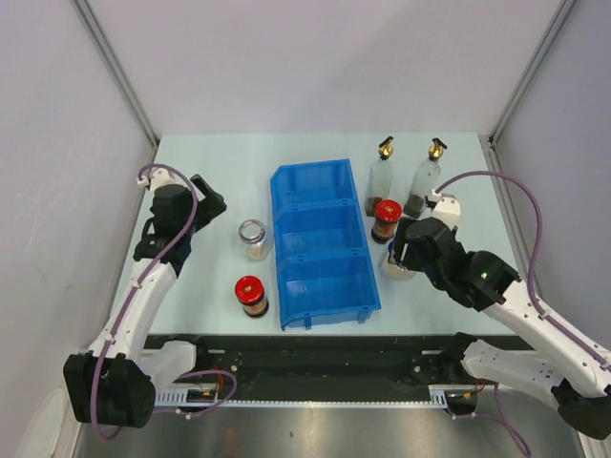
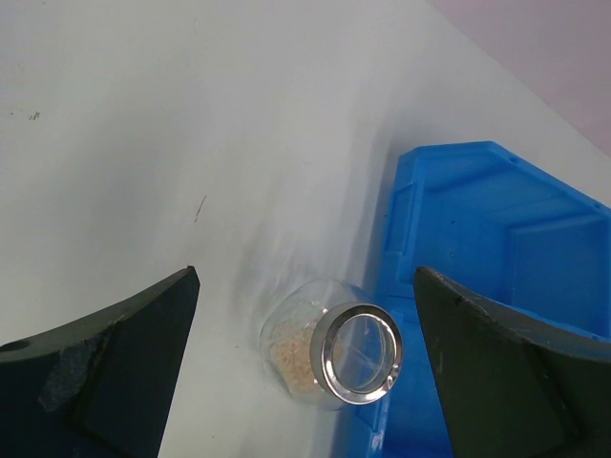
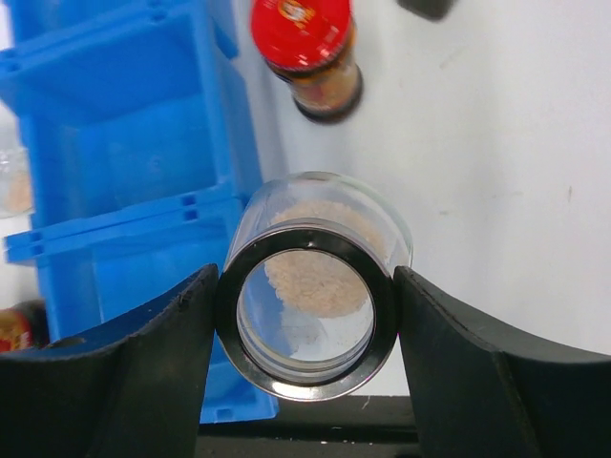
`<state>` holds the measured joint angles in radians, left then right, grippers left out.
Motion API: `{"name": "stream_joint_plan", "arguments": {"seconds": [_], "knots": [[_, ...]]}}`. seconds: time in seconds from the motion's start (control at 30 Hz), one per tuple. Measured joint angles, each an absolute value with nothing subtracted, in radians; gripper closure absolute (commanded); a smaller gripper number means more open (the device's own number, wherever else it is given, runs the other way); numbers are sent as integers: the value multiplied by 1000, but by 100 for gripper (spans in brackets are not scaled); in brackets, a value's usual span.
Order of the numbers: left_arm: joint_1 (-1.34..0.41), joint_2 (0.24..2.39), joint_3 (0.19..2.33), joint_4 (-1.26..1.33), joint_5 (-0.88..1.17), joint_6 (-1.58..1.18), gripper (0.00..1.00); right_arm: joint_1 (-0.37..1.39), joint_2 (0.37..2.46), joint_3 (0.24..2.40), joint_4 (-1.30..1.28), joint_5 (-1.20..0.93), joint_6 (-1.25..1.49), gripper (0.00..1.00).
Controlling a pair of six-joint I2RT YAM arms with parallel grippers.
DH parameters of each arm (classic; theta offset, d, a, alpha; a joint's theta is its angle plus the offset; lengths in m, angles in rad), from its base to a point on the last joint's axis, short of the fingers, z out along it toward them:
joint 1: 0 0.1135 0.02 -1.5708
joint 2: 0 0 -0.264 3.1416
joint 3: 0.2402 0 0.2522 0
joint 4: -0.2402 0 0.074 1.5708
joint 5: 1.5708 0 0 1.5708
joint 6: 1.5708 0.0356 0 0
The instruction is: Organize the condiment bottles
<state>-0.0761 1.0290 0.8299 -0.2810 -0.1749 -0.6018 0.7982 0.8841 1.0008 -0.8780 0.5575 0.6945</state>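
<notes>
Plainly, the yellow print on the red-lidded jar (image 3: 307, 52) is showing too blurred to read. The right gripper (image 3: 304, 305) is clamping a clear jar (image 3: 315, 239) of pale grains, its silver rim facing the wrist camera, just right of the bin (image 1: 279, 258). The left gripper (image 2: 305, 286) is hanging wide open to the left of a second clear jar (image 2: 329, 353), which is standing untouched beside the bin's left wall.

Gloss against matt

The blue bin (image 1: 320, 234) is smooth moulded plastic with a slight sheen; the table (image 1: 210, 162) is pale, matt, faintly scuffed. The clear jar (image 3: 310, 315) has glossy see-through walls and a polished silver lid rim; the brown jar (image 3: 304, 48) has a glossy red lid.
</notes>
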Motion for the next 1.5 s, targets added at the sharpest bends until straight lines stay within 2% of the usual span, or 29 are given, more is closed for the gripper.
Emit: {"name": "stream_joint_plan", "arguments": {"seconds": [0.27, 0.43, 0.57, 1.1, 1.5], "knots": [[-76, 1019, 815, -250, -145, -593, 0, 894, 915, 1079, -803, 493, 566, 100], [-76, 983, 779, -228, -126, -591, 0, 1042, 1009, 1095, -746, 480, 500, 100], [-76, 983, 779, -219, -126, -591, 0, 1087, 1087, 1095, -723, 450, 463, 100], [-76, 995, 779, -219, -119, -583, 0, 1084, 1230, 1091, -683, 428, 440, 100], [-76, 995, 779, -220, -118, -583, 0, 1015, 1268, 943, -542, 374, 469, 100]]}}
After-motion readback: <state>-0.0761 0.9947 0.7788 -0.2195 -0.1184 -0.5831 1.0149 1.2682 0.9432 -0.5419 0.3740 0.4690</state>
